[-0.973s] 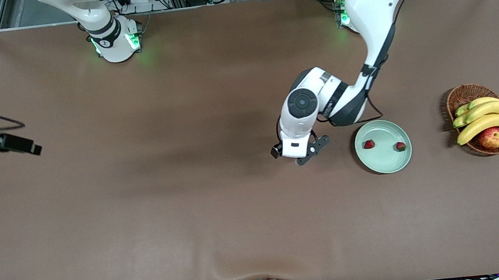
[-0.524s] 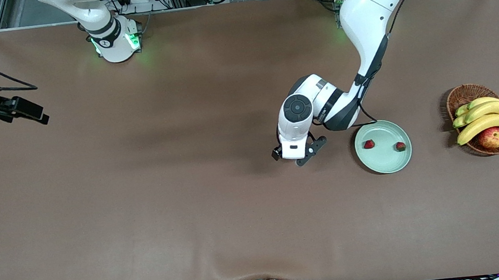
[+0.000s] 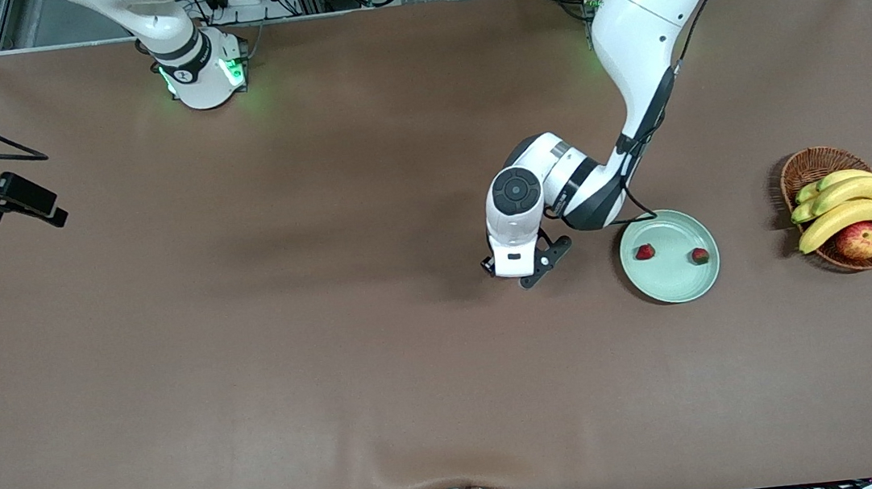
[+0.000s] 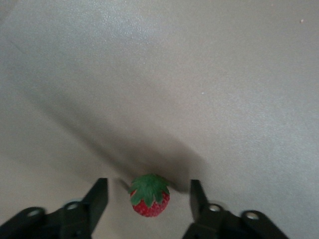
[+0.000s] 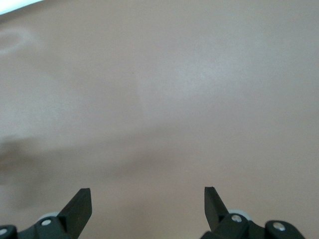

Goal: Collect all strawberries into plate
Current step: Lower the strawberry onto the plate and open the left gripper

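Jaws spread on both: the left gripper (image 4: 148, 196) brackets a bumpy red strawberry (image 4: 149, 195) on the matte brown table (image 3: 254, 361), untouched, beside the glossy round plate (image 3: 683, 283) holding two strawberries (image 3: 645, 252); the right gripper (image 5: 148, 204) waits.

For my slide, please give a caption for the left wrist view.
Left tool open around the last strawberry on the brown table, fingers not yet touching it.
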Controlling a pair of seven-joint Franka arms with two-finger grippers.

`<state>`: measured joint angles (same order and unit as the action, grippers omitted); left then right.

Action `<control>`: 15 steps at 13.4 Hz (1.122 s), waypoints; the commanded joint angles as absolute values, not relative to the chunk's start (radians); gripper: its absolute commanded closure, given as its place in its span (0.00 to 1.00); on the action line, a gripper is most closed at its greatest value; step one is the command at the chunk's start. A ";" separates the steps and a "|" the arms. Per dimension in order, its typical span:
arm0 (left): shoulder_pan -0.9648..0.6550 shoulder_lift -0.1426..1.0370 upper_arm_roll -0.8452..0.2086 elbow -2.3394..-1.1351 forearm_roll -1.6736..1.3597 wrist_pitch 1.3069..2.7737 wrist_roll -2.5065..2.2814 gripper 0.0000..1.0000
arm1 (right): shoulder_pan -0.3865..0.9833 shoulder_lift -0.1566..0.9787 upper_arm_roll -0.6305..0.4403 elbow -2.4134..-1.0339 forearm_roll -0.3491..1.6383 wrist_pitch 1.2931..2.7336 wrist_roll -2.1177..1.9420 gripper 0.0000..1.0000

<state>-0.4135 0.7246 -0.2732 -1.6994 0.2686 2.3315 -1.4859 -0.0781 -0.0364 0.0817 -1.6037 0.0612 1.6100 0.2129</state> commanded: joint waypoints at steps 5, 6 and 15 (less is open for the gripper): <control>-0.359 0.665 -0.275 -1.703 0.301 2.313 -1.442 1.00 | -0.061 -0.014 0.100 -1.566 -0.055 1.643 0.210 0.00; -0.342 0.628 -0.276 -1.703 0.299 2.268 -1.387 1.00 | -0.061 -0.014 0.100 -1.566 -0.054 1.640 0.213 0.00; 0.010 0.479 -0.287 -1.798 0.296 2.091 -0.757 1.00 | -0.075 -0.008 0.100 -1.568 -0.040 1.643 0.199 0.00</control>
<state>-0.0320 0.4939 -0.2721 -1.7503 0.2758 2.0824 -0.8164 -0.0678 -0.0218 0.0939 -1.5914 -0.0262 1.6451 0.2106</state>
